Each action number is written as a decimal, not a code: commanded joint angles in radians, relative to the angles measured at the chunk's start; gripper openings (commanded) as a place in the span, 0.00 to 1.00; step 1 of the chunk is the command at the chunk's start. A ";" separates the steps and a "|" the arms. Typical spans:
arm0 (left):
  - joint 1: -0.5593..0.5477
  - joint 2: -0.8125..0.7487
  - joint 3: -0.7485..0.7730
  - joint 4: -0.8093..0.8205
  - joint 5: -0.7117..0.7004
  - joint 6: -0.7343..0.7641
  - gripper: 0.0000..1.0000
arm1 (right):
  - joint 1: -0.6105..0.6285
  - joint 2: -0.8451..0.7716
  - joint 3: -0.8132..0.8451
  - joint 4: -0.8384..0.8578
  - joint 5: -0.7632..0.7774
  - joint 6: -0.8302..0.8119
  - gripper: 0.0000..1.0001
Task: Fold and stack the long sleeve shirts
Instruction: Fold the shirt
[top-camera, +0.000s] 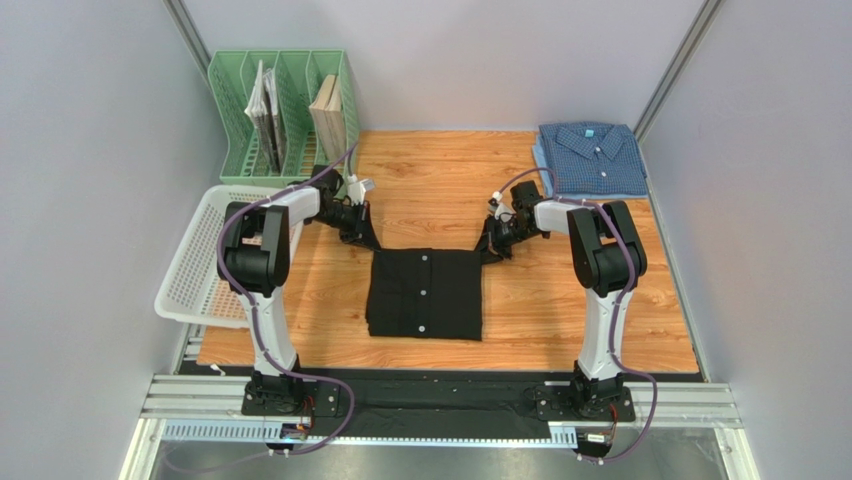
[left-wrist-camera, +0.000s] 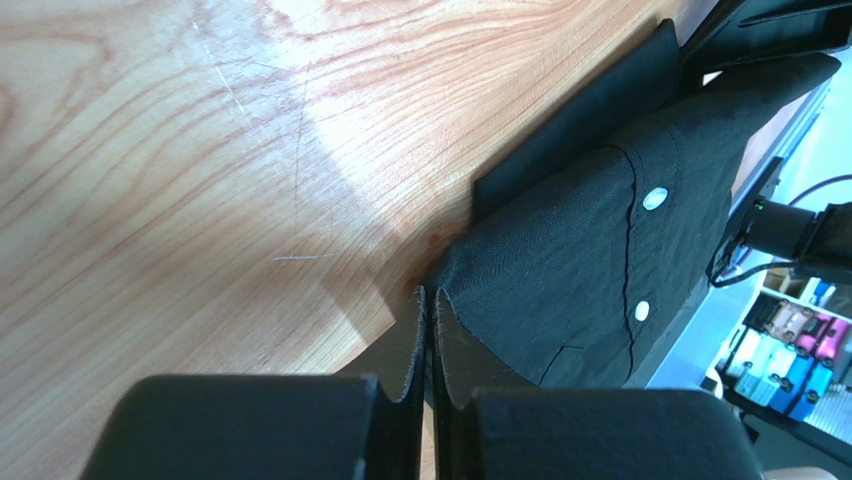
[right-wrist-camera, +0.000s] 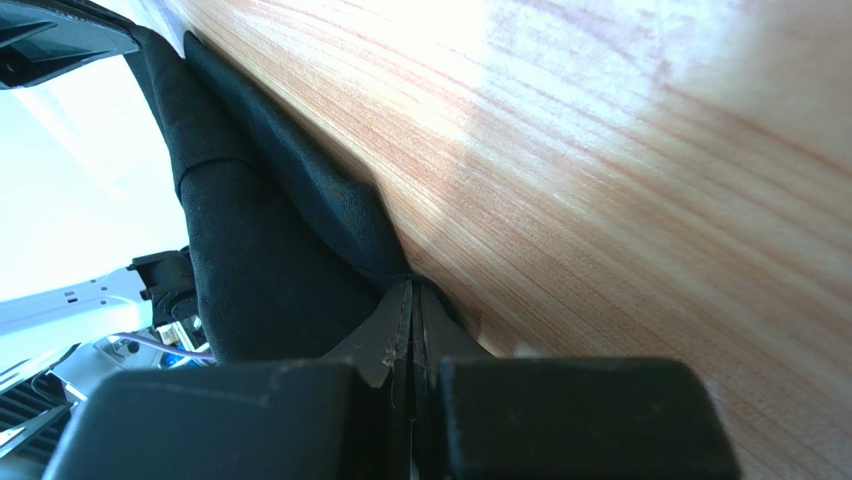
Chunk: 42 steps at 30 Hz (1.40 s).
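The black long sleeve shirt (top-camera: 425, 292) lies folded into a rectangle in the middle of the table, its white buttons facing up. My left gripper (top-camera: 362, 234) is shut on its far left corner, and in the left wrist view the closed tips (left-wrist-camera: 430, 296) meet the edge of the black shirt (left-wrist-camera: 580, 240). My right gripper (top-camera: 492, 243) is shut on the far right corner. In the right wrist view its tips (right-wrist-camera: 412, 290) pinch the black shirt's (right-wrist-camera: 260, 270) dark cloth. The blue checked shirt (top-camera: 590, 158) rests folded at the far right corner.
A green file rack (top-camera: 285, 115) holding a few books stands at the far left. A white mesh basket (top-camera: 205, 255) hangs over the table's left edge beside the left arm. The wooden tabletop (top-camera: 440, 185) is bare between the grippers and the back wall.
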 joint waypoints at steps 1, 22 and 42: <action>0.012 -0.071 -0.007 0.028 -0.026 -0.013 0.00 | -0.001 0.055 -0.009 -0.004 0.201 -0.036 0.00; 0.026 -0.075 0.013 0.022 -0.070 -0.030 0.02 | -0.002 0.058 0.034 -0.010 0.195 -0.050 0.01; -0.082 -0.405 -0.224 0.137 0.192 0.007 0.52 | -0.001 -0.267 0.159 -0.236 -0.201 -0.150 0.51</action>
